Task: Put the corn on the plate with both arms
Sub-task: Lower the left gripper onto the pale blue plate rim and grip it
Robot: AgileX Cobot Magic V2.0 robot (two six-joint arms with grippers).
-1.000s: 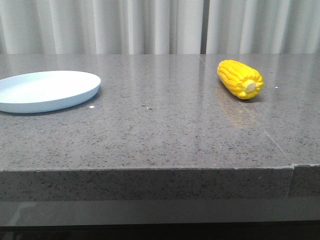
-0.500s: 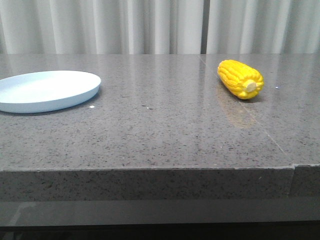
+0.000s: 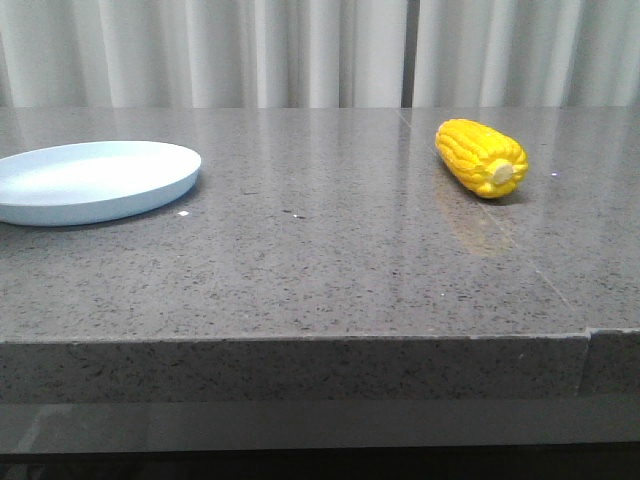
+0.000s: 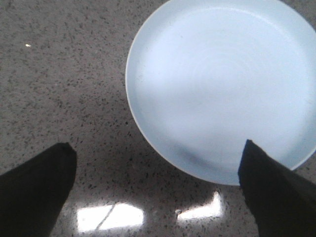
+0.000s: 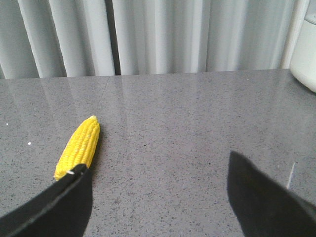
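Observation:
The yellow corn [image 3: 481,157] lies on the grey stone table at the right, pale cut end toward the camera. It also shows in the right wrist view [image 5: 79,147], just beyond one fingertip [image 5: 69,197]. My right gripper [image 5: 157,170] is open and empty, above the table beside the corn. The pale blue plate [image 3: 90,180] sits empty at the left. In the left wrist view the plate [image 4: 222,84] lies ahead of my left gripper [image 4: 157,150], which is open and empty. Neither arm shows in the front view.
The grey speckled table [image 3: 320,260] has a front edge [image 3: 300,340] with a seam at the right. White curtains [image 3: 300,50] hang behind. A white object [image 5: 305,49] stands at the table's edge in the right wrist view.

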